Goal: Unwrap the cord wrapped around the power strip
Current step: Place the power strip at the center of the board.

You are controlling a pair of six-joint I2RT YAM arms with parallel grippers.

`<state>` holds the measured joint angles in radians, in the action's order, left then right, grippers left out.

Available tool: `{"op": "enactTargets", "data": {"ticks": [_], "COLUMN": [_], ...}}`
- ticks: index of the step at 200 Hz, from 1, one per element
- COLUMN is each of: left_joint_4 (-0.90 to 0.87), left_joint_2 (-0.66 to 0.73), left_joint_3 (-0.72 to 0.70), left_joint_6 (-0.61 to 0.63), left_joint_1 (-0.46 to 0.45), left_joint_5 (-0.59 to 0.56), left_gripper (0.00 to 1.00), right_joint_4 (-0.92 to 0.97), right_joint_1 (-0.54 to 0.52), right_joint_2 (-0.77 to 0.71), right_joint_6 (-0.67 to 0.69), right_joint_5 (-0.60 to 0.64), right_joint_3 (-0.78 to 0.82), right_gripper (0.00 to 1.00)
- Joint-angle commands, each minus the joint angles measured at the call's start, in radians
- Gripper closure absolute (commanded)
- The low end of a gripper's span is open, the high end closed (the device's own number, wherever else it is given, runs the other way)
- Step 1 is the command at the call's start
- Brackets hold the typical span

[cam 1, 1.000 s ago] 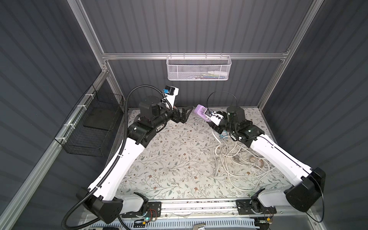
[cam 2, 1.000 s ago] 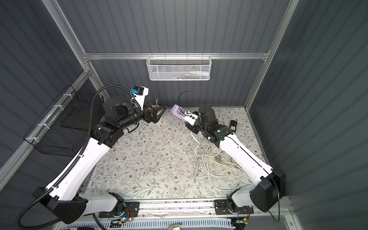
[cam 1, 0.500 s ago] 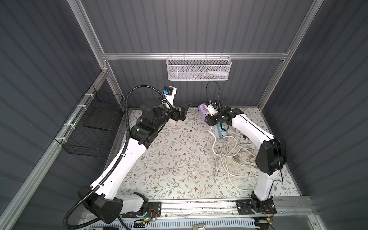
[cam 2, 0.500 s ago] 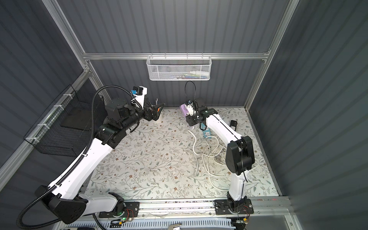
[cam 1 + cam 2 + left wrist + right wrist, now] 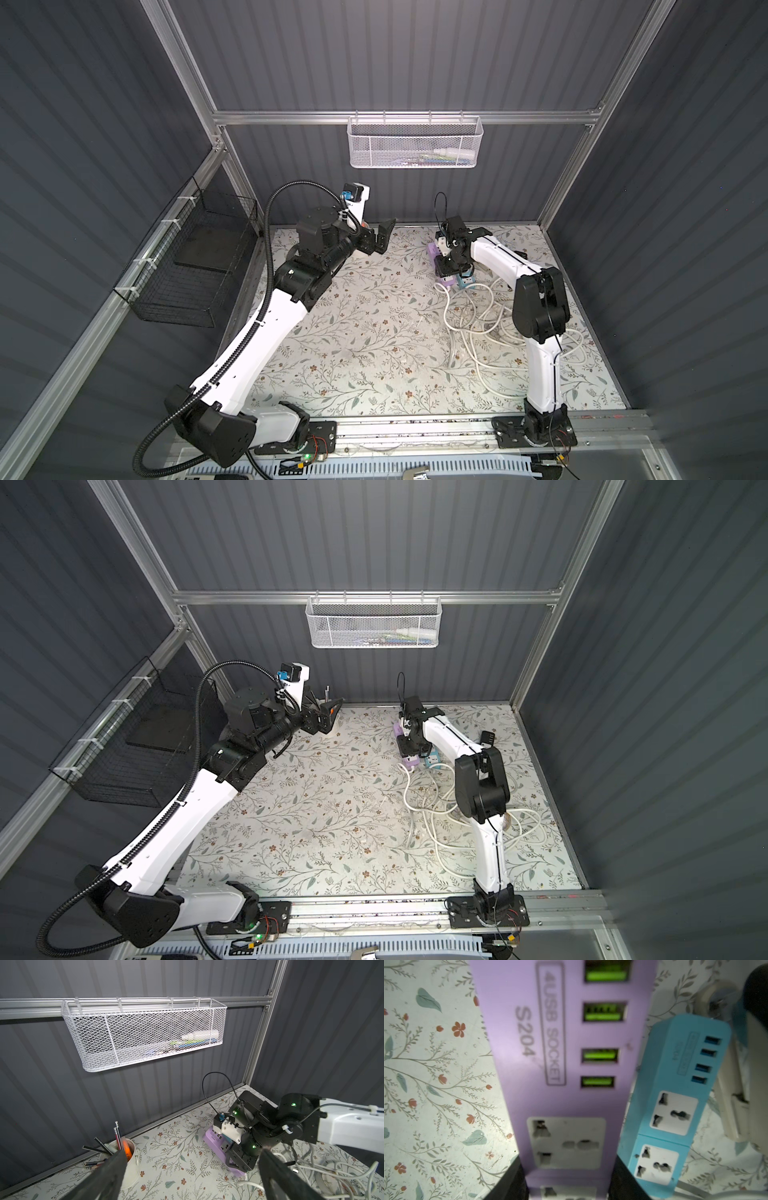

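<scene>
My right gripper (image 5: pixel 446 268) (image 5: pixel 409 748) (image 5: pixel 239 1159) (image 5: pixel 566 1180) is shut on the sides of the purple power strip (image 5: pixel 432 251) (image 5: pixel 398 730) (image 5: pixel 214 1138) (image 5: pixel 560 1043). It holds the strip low over the floral mat at the back. The strip's socket face in the right wrist view has no cord across it. Its white cord (image 5: pixel 469 328) (image 5: pixel 432 808) (image 5: pixel 311 1167) lies in loose loops on the mat at the right. My left gripper (image 5: pixel 384 239) (image 5: pixel 328 717) (image 5: pixel 191 1172) hangs open and empty at the back left, well apart from the strip.
A blue power strip (image 5: pixel 465 282) (image 5: pixel 432 760) (image 5: pixel 675 1095) lies right beside the purple one. A white cup of pens (image 5: pixel 126 1159) stands under my left gripper by the back wall. A white mesh basket (image 5: pixel 411 145) hangs on the back wall, and a black wire basket (image 5: pixel 195 266) on the left wall.
The right arm has folded back and brought the purple strip down from mid-air to beside the blue strip. My left gripper has barely moved, still open.
</scene>
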<state>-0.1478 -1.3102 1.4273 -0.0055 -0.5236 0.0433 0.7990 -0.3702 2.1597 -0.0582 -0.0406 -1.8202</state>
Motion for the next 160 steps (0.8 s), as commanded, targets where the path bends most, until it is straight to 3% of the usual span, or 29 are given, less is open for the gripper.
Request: {"op": "enactTargets", "data": {"ticks": [1, 84, 107, 160], "left_joint_4": [0.028, 0.030, 0.030, 0.030], "left_joint_2": [0.017, 0.018, 0.015, 0.009], "left_joint_3": [-0.005, -0.004, -0.005, -0.005], "left_joint_6": [0.022, 0.024, 0.025, 0.022], "left_joint_1": [0.002, 0.002, 0.002, 0.002], "left_joint_5": [-0.008, -0.003, -0.002, 0.004], "left_gripper": [0.00, 0.00, 0.00, 0.00], "right_joint_4": [0.045, 0.051, 0.039, 0.007], "right_joint_1": [0.004, 0.008, 0.008, 0.008], "right_joint_2": [0.021, 0.110, 0.114, 0.096], "right_joint_6": [-0.038, -0.061, -0.063, -0.063], "right_joint_5": [0.023, 0.053, 0.064, 0.065], "right_joint_3": [-0.037, -0.056, -0.050, -0.038], "right_gripper": [1.00, 1.00, 0.81, 0.51]}}
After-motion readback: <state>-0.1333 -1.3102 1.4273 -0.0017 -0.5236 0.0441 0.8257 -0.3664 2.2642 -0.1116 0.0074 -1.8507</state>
